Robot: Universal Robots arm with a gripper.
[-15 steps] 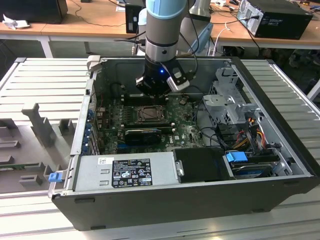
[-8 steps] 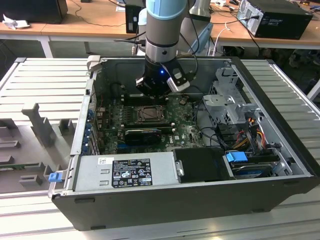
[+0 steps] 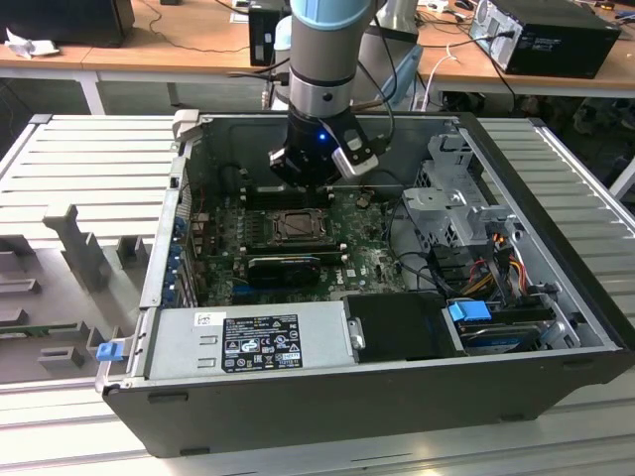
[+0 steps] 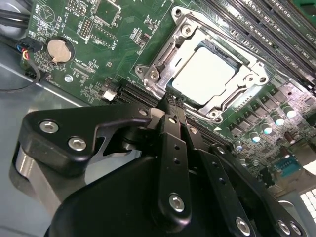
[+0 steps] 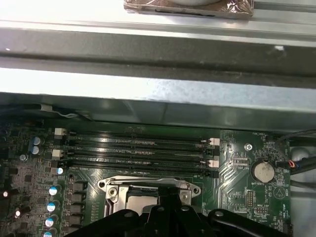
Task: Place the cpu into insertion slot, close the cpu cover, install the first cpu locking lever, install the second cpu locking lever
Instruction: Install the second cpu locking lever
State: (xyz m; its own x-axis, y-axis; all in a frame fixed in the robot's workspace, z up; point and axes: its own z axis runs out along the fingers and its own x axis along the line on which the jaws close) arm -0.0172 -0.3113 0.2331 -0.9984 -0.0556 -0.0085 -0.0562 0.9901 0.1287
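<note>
a: nearest the lens we see the gripper [image 4: 170,106] body, black linkages, fingers pressed together to a narrow tip, nothing between them.

b: agreed, closed on nothing. the tip sits just at the edge of the cpu cover [image 4: 197,49], right by the socket's near side; we can't tell if it's touching.

a: cpu [image 4: 205,74] lies flat in the socket, pale metal top up, seen through the cover's square opening. it's square, so no long axis to call.

b: cover is down flat over it, frame parallel to the motherboard [image 4: 84,44].

a: in the first wrist view we get the cover [image 5: 148,185] with the memory slots [image 5: 138,150] just beyond it.

b: exterior view: gripper [image 3: 316,178] hangs inside the computer case [image 3: 397,397], above the socket [image 3: 298,226].
</note>
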